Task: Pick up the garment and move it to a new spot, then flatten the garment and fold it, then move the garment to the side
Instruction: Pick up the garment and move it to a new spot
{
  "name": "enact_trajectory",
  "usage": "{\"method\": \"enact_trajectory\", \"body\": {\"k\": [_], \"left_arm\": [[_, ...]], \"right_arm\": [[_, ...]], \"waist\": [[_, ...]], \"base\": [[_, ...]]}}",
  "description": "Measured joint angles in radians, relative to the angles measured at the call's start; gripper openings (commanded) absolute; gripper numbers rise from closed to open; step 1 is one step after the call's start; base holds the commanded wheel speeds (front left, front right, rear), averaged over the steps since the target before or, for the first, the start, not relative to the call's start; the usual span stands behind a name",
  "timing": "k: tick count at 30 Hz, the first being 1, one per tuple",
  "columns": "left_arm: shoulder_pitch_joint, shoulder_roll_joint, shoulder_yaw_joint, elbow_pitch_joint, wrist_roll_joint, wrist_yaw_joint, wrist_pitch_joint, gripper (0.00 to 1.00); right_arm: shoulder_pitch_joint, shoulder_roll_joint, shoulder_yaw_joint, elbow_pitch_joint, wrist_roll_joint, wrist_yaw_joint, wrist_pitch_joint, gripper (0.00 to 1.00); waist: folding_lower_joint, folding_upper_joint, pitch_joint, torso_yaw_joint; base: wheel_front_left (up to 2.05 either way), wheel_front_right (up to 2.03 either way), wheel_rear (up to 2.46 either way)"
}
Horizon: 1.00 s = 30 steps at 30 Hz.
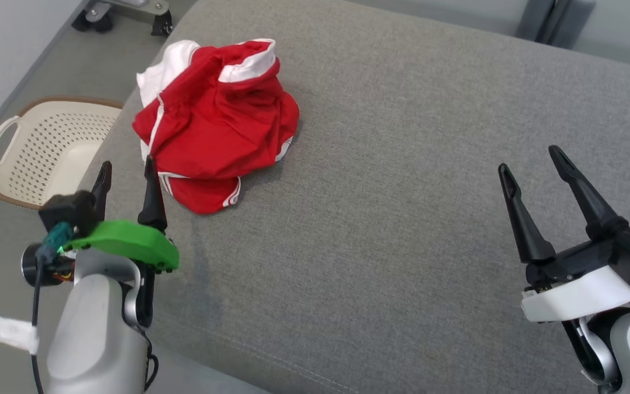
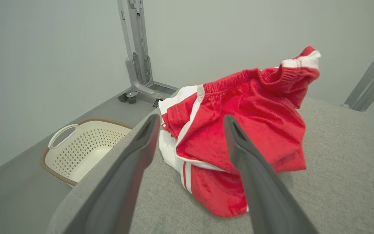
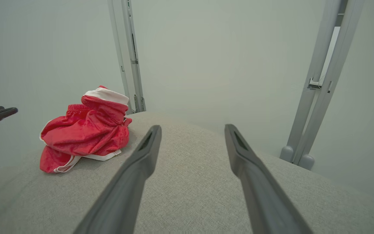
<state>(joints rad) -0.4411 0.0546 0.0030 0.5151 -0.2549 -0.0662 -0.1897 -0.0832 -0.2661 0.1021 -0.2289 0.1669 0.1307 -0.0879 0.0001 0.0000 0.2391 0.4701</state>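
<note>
The bench [image 1: 402,219] is a broad padded top covered in grey woven fabric. A crumpled red-and-white garment [image 1: 214,126] lies on it toward its far left corner. Just off that left edge, a cream perforated basket [image 1: 41,148] stands on the grey floor [image 1: 63,71].

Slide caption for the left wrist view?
Open left gripper poised before crumpled red-and-white shorts on grey cushion; basket on floor.
</note>
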Motion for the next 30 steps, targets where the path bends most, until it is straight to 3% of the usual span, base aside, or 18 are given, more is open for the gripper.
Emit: {"method": "enact_trajectory", "body": {"k": [6,13,15,23,30], "left_arm": [[-0.176,0.046,0.027,0.263,-0.064,-0.030,0.087,1.00],[-0.298,0.080,0.037,0.467,-0.116,-0.050,0.088,1.00],[-0.320,0.091,0.040,0.504,-0.125,-0.054,0.067,0.00],[-0.343,0.143,0.066,0.482,-0.141,-0.056,-0.068,0.00],[-0.184,0.150,0.144,0.104,-0.072,-0.011,-0.072,0.00]], "right_arm": [[-0.032,-0.037,0.002,-0.028,0.008,0.000,0.013,1.00],[-0.045,-0.054,-0.014,-0.036,0.017,0.000,0.016,1.00],[-0.046,-0.055,-0.020,-0.039,0.017,0.000,0.016,1.00],[-0.065,-0.044,-0.034,-0.039,0.013,0.000,-0.002,1.00],[-0.053,-0.001,-0.056,-0.010,0.015,0.000,-0.032,1.00]], "waist": [[0.0000,0.0000,0.099,-0.037],[0.0000,0.0000,0.179,-0.090],[0.0000,0.0000,0.195,-0.103],[0.0001,0.0000,0.191,-0.130],[0.0000,0.0000,0.109,-0.134]], "base": [[0.00,0.00,0.00],[0.00,0.00,0.00],[0.00,0.00,0.00],[0.00,0.00,0.00],[0.00,0.00,0.00]]}}
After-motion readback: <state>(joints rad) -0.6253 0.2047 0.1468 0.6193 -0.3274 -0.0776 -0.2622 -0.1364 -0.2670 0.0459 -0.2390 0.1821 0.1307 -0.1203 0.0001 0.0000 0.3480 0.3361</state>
